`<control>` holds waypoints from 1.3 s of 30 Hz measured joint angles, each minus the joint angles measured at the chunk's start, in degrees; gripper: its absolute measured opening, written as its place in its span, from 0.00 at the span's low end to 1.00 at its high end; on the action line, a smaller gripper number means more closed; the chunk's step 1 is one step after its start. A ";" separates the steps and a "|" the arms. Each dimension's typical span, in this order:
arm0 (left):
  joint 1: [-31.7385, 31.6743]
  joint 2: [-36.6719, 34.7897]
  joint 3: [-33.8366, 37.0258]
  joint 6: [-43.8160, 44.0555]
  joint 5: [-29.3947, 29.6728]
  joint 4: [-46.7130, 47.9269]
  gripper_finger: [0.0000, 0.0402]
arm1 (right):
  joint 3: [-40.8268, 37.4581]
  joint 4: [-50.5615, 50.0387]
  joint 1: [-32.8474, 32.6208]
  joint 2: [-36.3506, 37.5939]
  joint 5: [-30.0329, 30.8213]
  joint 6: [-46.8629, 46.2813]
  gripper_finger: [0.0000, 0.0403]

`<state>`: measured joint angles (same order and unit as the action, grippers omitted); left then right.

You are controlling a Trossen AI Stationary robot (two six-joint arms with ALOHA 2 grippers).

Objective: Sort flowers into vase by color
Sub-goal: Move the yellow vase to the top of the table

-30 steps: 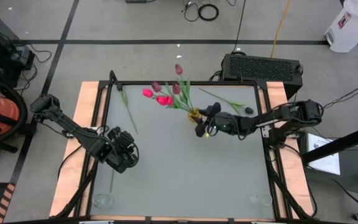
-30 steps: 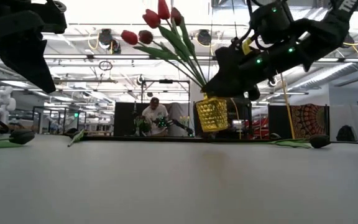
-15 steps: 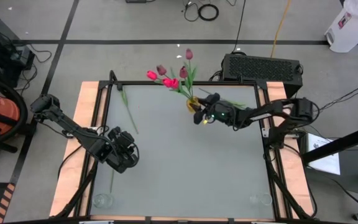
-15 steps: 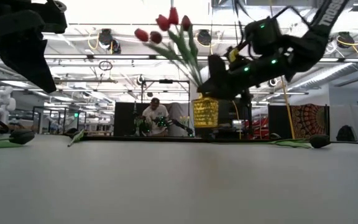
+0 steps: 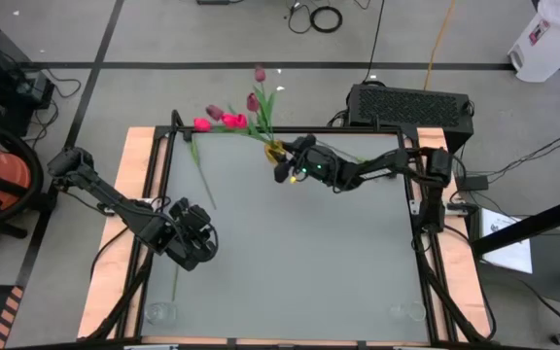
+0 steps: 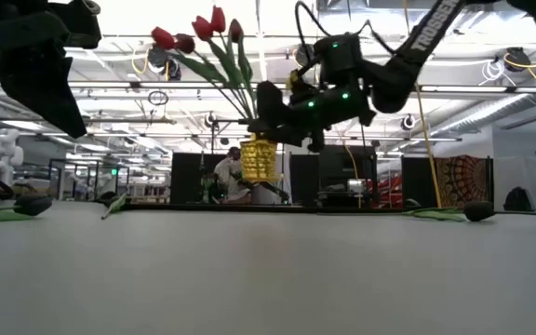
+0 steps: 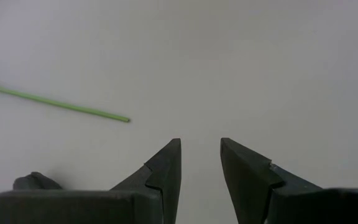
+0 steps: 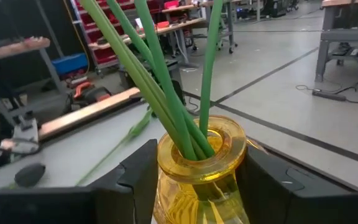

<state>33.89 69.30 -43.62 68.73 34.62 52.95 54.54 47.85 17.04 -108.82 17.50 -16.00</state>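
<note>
Low view: grey table [image 6: 268, 279] before cluttered workshop.

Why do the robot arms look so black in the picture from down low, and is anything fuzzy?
In the low view, bright ceiling lights behind turn the right gripper and the left gripper into dark shapes, though the yellow vase glows. In the right wrist view, the vase looks sharp and the room behind is softer. The high view is evenly lit.

Table [image 5: 290, 262]: grey top, wooden side rails.
Loose stem [image 5: 200, 170]: flat by the table's far left corner.
Dark-headed flower [image 6: 445, 214]: flat near the table's far right edge.
</note>
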 joint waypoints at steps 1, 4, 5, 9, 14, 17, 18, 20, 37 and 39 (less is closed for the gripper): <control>0.00 0.00 0.00 0.02 0.02 -0.01 0.30 | 0.92 -0.03 0.35 -0.76 -0.01 -0.56 0.44; 0.00 0.00 0.00 0.00 0.10 -0.14 0.30 | 3.53 -0.04 1.52 -3.06 -0.84 -1.29 0.44; 0.00 0.00 0.00 0.00 0.17 -0.14 0.30 | 4.30 -0.16 1.88 -3.74 -1.48 -1.39 0.44; 0.00 0.00 0.00 0.00 0.17 -0.14 0.30 | 6.63 -1.49 3.35 -5.98 -2.63 -2.88 0.44; 0.00 0.00 0.00 -0.02 0.21 -0.15 0.30 | 8.21 -0.77 5.07 -8.58 -3.78 -4.06 0.44; 0.00 0.00 0.00 -0.02 0.23 -0.14 0.30 | 8.84 0.55 5.86 -9.37 -4.18 -3.94 0.44; 0.00 0.00 0.00 -0.04 0.26 -0.12 0.30 | 9.04 0.60 6.08 -9.37 -4.26 -3.94 0.44; 0.00 0.00 0.00 -0.04 0.40 -0.12 0.30 | 9.38 0.76 6.54 -9.27 -4.46 -3.97 0.44; 0.00 0.00 0.00 -0.09 0.85 -0.12 0.30 | 9.38 -0.60 4.20 -9.24 -7.09 -4.26 0.44; 0.00 0.00 0.00 -0.08 0.86 -0.14 0.30 | 9.38 -0.72 3.69 -9.24 -7.31 -4.33 0.44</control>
<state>33.89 69.30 -43.62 68.65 35.47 52.82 63.92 47.13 20.73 -118.06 10.19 -20.34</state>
